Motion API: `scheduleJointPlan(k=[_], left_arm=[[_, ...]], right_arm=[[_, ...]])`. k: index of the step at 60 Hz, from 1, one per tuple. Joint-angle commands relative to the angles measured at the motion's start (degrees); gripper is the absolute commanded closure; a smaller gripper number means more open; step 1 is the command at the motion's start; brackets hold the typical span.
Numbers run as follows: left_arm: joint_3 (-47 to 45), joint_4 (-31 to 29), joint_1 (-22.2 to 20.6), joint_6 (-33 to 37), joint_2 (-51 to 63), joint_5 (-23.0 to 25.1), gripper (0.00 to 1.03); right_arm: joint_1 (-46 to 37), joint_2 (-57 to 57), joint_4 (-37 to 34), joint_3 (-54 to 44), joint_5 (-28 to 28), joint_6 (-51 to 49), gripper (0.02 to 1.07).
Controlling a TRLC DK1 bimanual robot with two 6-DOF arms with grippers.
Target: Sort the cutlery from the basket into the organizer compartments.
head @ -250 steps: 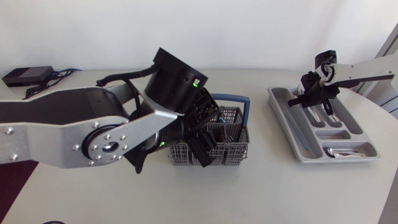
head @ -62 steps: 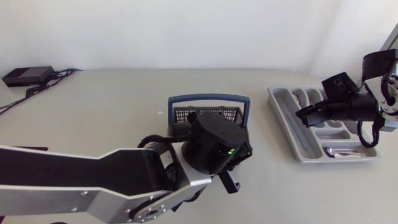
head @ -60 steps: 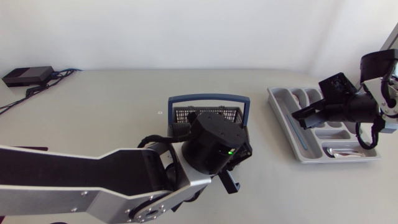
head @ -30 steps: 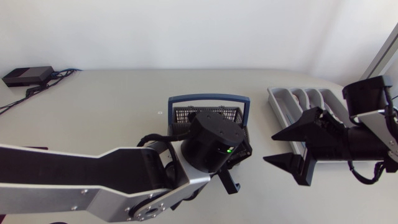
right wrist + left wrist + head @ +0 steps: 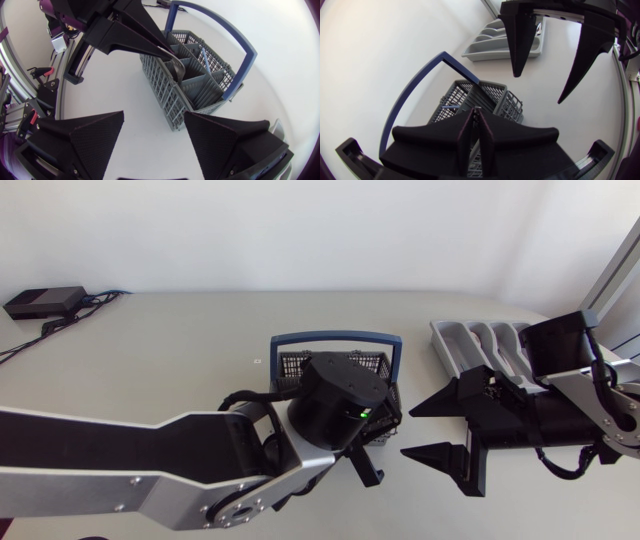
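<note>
The left gripper (image 5: 476, 114) points down into the grey mesh basket (image 5: 300, 364) at the middle of the table. Its fingers pinch a thin silver piece of cutlery (image 5: 176, 65) that stands in the basket. The right gripper (image 5: 408, 430) hovers just right of the basket, fingers spread wide. The grey organizer (image 5: 452, 345) lies far right, partly under the right arm.

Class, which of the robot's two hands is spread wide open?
The right hand, spread wide beside the basket; the left hand grips a cutlery piece.

Head overhead, wrists close — share basket (image 5: 162, 92)
</note>
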Motion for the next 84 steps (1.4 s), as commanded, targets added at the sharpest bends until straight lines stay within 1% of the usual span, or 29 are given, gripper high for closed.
scheduleJointPlan(k=[1,18,26,37,42,47,52,59,63,68,72,79,84], left_arm=[[-0.7,-0.5,0.5,0.5,0.1,0.6,1.00],[-0.8,-0.5,0.5,1.1,-0.9,1.6,1.00],[-0.8,-1.3,0.8,2.3,-3.6,1.8,1.00],[-0.8,-2.9,1.1,6.0,-8.2,1.8,1.00],[0.5,-5.4,2.3,7.2,-10.7,4.2,1.00],[2.7,-9.2,3.7,7.8,-12.8,6.9,1.00],[4.7,-12.1,4.7,8.4,-14.2,8.6,1.00],[7.7,-16.6,6.3,7.7,-15.7,12.6,1.00],[9.6,-19.2,8.1,6.3,-16.1,15.1,1.00],[11.3,-21.8,10.1,4.0,-16.6,17.8,1.00],[12.5,-24.4,12.2,1.0,-16.6,20.9,1.00],[14.3,-27.9,15.1,-3.7,-16.6,25.2,1.00],[15.9,-30.1,17.2,-6.9,-16.6,28.7,1.00]], right_arm=[[0.8,1.4,0.8,0.6,-0.5,1.4,0.20],[1.0,1.4,1.6,0.7,-0.5,2.5,0.17],[1.0,1.3,1.6,0.8,-0.5,2.8,0.17],[2.1,1.3,2.0,0.7,-0.1,3.9,0.17],[2.6,1.3,2.2,0.5,0.1,4.2,0.17],[3.2,1.4,2.2,0.5,0.2,4.5,0.17],[3.7,1.3,2.2,0.6,0.4,4.9,0.17],[4.0,0.5,2.2,0.9,0.7,5.9,0.17],[4.4,-0.4,2.2,1.1,1.1,6.2,0.17],[6.3,-2.5,3.4,0.5,4.7,7.6,0.17],[8.3,-5.2,6.3,-0.3,8.3,9.6,0.17],[13.8,-7.5,10.6,-1.6,18.4,12.2,0.17],[16.4,-8.4,12.6,-1.7,22.9,13.6,0.17]])
